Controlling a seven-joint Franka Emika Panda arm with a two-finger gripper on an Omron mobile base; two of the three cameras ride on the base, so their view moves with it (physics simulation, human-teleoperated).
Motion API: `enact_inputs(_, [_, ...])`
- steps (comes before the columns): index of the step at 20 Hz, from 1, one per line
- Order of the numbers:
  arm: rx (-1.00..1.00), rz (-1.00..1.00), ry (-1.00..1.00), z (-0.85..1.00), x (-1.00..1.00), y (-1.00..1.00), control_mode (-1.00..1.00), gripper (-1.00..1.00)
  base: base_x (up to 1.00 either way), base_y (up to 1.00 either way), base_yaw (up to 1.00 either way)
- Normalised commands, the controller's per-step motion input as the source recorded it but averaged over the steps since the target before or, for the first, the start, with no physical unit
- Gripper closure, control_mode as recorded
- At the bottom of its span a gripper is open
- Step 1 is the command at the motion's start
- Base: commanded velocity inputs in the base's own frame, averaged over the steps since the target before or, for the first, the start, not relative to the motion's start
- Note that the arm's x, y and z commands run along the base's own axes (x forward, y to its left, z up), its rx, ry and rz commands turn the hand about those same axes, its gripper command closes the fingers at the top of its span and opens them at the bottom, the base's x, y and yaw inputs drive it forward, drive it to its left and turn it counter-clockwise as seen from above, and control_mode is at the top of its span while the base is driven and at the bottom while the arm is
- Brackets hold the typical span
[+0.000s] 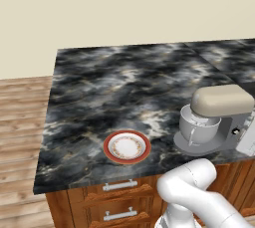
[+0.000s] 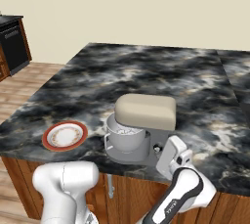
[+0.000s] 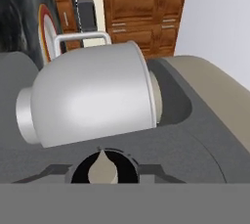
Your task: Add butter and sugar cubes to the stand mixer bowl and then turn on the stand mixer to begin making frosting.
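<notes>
Stand mixer head lies level; bowl upright.

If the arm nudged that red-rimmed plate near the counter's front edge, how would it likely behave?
The plate looks shallow and lies flat on the counter, so it would probably slide rather than tip or roll. Its glossy look and the polished stone suggest little friction. It sits close to the front edge and seems ceramic, so a push that way could send it off and break it.
</notes>
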Motion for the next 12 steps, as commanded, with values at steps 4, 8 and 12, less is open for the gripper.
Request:
enact_inputs(4, [0.06,-0.08,0.01,-0.15,0.05,0.00,-1.00,1.00,0.00,0.00,0.00])
enact_inputs(8, [0.18,-0.08,0.06,-0.03,0.04,-0.10,-1.00,1.00,0.00,0.00,0.00])
enact_inputs(12, [0.15,-0.08,0.02,0.00,0.01,-0.22,-1.00,1.00,0.00,0.00,0.00])
